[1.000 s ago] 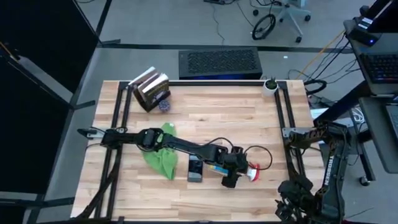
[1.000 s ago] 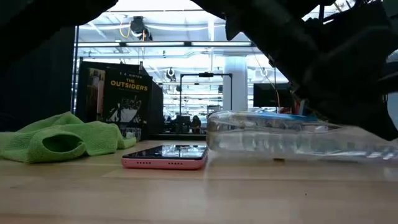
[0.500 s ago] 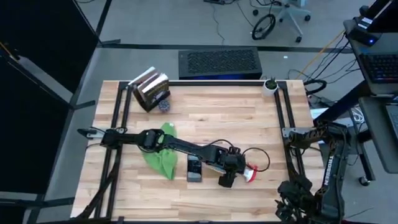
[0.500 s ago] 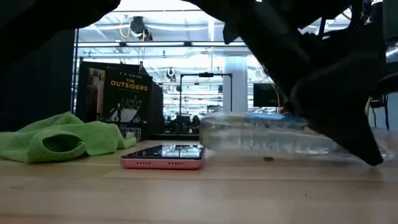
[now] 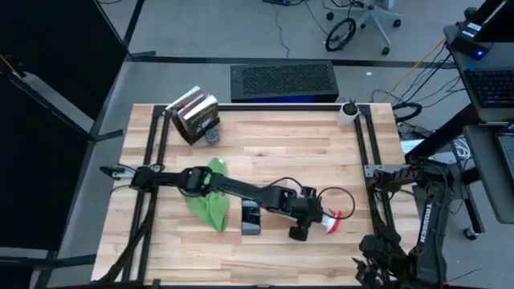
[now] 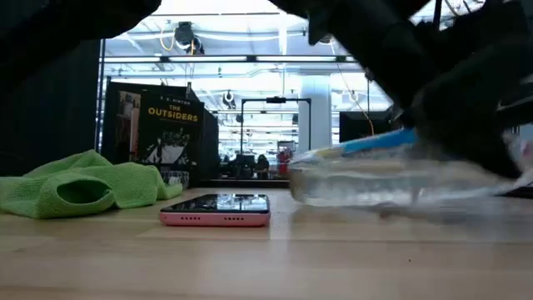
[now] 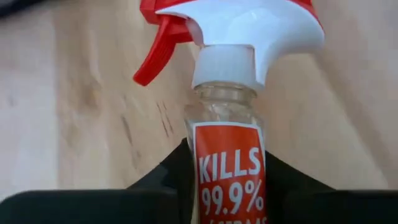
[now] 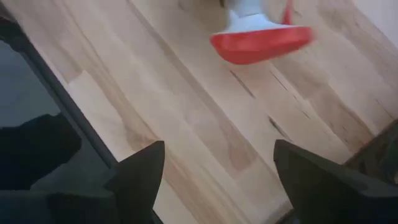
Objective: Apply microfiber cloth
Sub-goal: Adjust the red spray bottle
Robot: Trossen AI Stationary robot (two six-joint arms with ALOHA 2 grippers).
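Clamped on the clear spray bottle [image 7: 227, 168], the left gripper [image 5: 303, 218] holds it low over the table [image 5: 273, 152], nozzle toward the right edge, probably to park it. That leaves the microfiber cloth [image 5: 208, 198] bunched and untouched beside the phone [image 5: 251, 217]. Idle inside the right edge, the right gripper [image 8: 211, 171] gapes empty.

left arm [image 5: 241, 191] outstretched, right arm [image 5: 422, 210] parked

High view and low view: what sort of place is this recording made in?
Probably a robotics lab or workshop: a framed wooden table carries the arms, an office chair and loose cables sit on the grey floor, and a long hall with ceiling lights opens behind.
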